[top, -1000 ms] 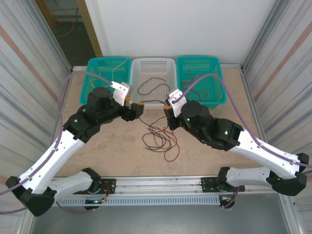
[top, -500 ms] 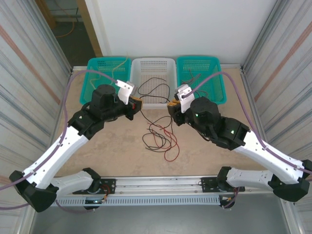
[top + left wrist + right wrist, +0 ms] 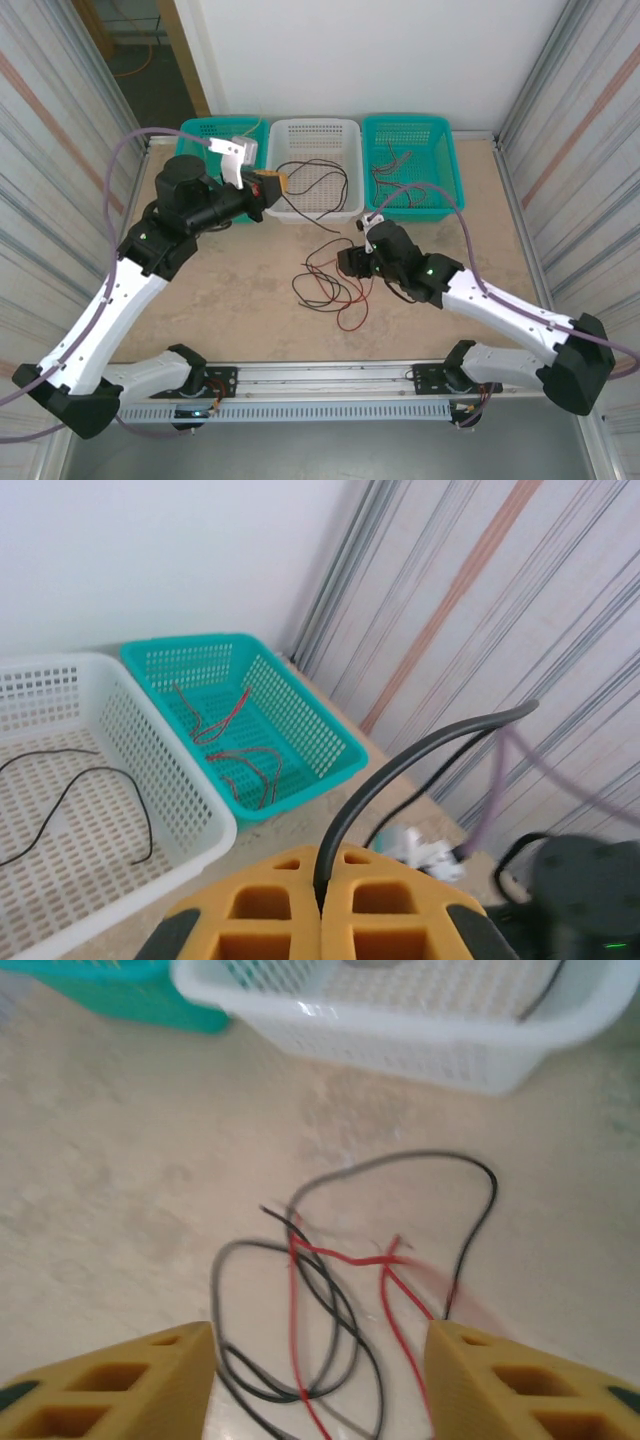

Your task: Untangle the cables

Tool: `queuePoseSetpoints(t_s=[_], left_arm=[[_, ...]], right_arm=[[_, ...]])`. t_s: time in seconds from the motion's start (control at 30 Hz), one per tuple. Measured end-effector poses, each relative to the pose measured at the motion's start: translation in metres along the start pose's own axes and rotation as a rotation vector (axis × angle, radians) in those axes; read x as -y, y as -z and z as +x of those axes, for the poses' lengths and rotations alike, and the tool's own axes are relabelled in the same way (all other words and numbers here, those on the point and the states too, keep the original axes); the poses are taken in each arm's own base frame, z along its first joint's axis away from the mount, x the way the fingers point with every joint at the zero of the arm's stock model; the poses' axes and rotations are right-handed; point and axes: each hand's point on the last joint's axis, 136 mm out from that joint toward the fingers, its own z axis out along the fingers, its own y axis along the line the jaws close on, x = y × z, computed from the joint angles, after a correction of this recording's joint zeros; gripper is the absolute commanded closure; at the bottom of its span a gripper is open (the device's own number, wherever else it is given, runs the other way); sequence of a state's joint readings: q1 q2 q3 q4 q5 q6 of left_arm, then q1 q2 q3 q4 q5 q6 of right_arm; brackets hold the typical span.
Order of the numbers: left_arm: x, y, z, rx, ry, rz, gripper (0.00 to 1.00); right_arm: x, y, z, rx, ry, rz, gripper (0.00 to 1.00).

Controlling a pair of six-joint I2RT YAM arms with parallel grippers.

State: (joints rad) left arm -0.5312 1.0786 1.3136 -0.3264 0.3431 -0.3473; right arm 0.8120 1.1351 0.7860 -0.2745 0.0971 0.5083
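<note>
No text, label, brand or number is legible anywhere.

Free: bare desk (image 3: 225, 300) left of cable tangle (image 3: 330, 285) | Blocked: far edge by row of baskets (image 3: 315, 122); right of tangle by right arm (image 3: 480, 300) | Sides: walled

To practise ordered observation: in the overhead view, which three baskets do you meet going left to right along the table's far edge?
Left teal basket → white basket → right teal basket.
</note>
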Motion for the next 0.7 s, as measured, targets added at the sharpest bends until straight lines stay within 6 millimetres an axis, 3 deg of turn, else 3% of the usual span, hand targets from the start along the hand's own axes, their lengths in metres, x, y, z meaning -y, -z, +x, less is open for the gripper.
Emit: queuePoseSetpoints(t_s=[0.13, 0.27, 0.43, 0.63, 0.67, 0.7], left_arm=[[-0.008, 0.007, -0.021, 0.057, 0.033, -0.018, 1.00], [-0.019, 0.003, -0.042, 0.095, 0.051, -0.057, 1.00], [-0.045, -0.034, -0.054, 0.087, 0.076, -0.117, 1.00], [-0.095, -0.089, -0.051, 0.046, 0.106, -0.242, 1.00], [-0.104, -0.097, -0.051, 0.042, 0.110, -0.265, 0.96], [-0.112, -0.105, -0.049, 0.036, 0.113, -0.285, 0.79]], right_arm=[[0.028, -0.018, 0.026, -0.074, -0.101, 0.043, 0.60], [0.028, -0.018, 0.028, -0.080, -0.133, 0.033, 0.58], [0.030, -0.003, 0.018, -0.040, -0.134, 0.049, 0.56], [0.038, 0.031, -0.020, 0.065, -0.148, 0.118, 0.48], [0.041, 0.036, -0.026, 0.079, -0.156, 0.135, 0.47], [0.043, 0.040, -0.030, 0.087, -0.161, 0.148, 0.47]])
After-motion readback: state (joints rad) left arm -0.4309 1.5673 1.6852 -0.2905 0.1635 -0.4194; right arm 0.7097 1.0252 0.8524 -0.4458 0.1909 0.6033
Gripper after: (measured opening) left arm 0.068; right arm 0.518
